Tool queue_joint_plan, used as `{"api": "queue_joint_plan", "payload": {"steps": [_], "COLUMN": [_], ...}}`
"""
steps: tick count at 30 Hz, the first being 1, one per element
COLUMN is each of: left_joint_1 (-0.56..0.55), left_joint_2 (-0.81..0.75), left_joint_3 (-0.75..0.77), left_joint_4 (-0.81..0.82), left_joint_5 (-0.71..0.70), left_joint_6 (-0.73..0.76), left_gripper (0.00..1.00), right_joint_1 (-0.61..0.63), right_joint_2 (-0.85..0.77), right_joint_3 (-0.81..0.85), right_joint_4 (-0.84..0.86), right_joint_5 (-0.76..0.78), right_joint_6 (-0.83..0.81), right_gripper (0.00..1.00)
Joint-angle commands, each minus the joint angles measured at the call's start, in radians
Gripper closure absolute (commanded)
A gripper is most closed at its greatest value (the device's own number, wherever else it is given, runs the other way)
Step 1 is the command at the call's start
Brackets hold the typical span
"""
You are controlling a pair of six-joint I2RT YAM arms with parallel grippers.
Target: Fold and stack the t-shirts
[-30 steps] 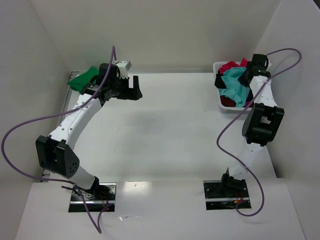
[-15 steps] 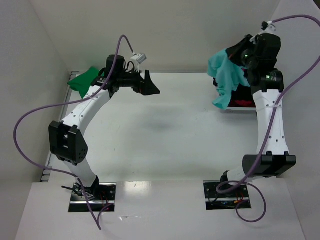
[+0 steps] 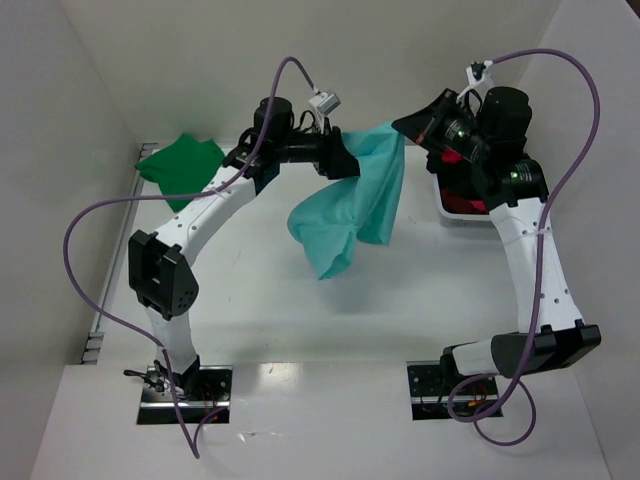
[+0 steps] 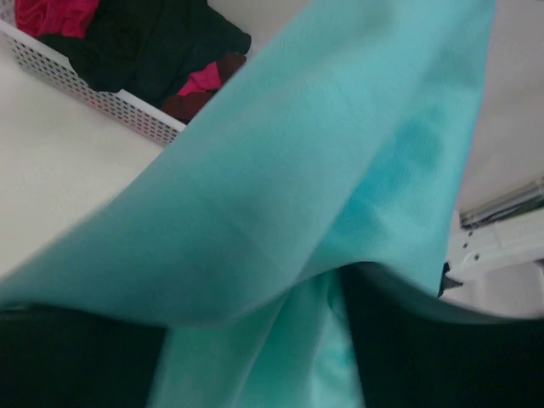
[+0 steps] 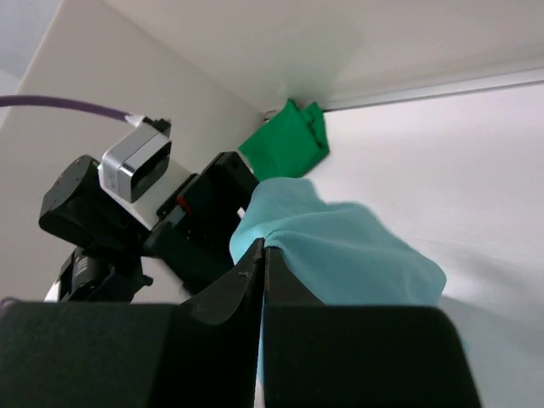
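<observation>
A light teal t-shirt (image 3: 350, 210) hangs in the air over the middle back of the table. My right gripper (image 3: 408, 127) is shut on its upper edge, with the fingertips pinched on the cloth in the right wrist view (image 5: 264, 246). My left gripper (image 3: 345, 163) is at the shirt's upper left edge. In the left wrist view the teal cloth (image 4: 323, 153) fills the gap between its two dark fingers (image 4: 408, 340), which stand partly apart. I cannot tell whether they pinch it. A dark green t-shirt (image 3: 180, 165) lies folded at the back left.
The white perforated basket (image 3: 447, 212) stands at the back right, with red (image 4: 51, 15) and black (image 4: 144, 51) shirts in it. White walls close in the table at the back and on both sides. Purple cables loop off both arms.
My right arm has lifted the teal shirt out of the basket and swung it left. The left arm has reached right to meet it, and its jaws have narrowed around the cloth.
</observation>
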Motion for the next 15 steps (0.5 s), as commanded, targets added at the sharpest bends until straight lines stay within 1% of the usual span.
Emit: {"api": "queue_joint_plan", "payload": {"steps": [1,2,3,4,5,8,10,12,15], "left_joint_1": [-0.021,-0.021,-0.021,-0.021,-0.021,-0.021,-0.012,0.020,0.062], "left_joint_2": [-0.015,-0.026,-0.034,-0.040,-0.047,-0.111,-0.148,-0.216,-0.293], "left_joint_3": [-0.039,-0.041,-0.051,-0.058,-0.063,-0.080,-0.083,-0.086,-0.032], "left_joint_4": [0.097,0.098,0.108,0.111,0.111,0.081,0.061,-0.008,-0.120], "left_joint_5": [-0.123,-0.147,-0.174,-0.200,-0.226,-0.327,-0.348,-0.381,-0.426], "left_joint_6": [-0.059,-0.076,-0.105,-0.119,-0.127,-0.127,-0.107,-0.078,-0.009], "left_gripper": [0.51,0.63,0.84,0.95,1.00,1.00,1.00,1.00,1.00], "right_joint_1": [0.007,0.007,0.007,0.007,0.007,0.007,0.007,0.007,0.007], "right_joint_2": [-0.062,-0.075,-0.091,-0.101,-0.107,-0.107,-0.107,-0.107,-0.107], "right_joint_3": [-0.078,-0.092,-0.107,-0.117,-0.124,-0.142,-0.153,-0.167,-0.163], "right_joint_4": [0.120,0.131,0.140,0.137,0.130,0.105,0.091,0.062,0.058], "right_joint_5": [-0.113,-0.122,-0.122,-0.115,-0.104,-0.086,-0.064,-0.006,0.043], "right_joint_6": [0.044,0.053,0.053,0.047,0.039,-0.002,-0.022,-0.058,-0.076], "right_gripper": [1.00,1.00,1.00,1.00,1.00,1.00,1.00,1.00,0.99]}}
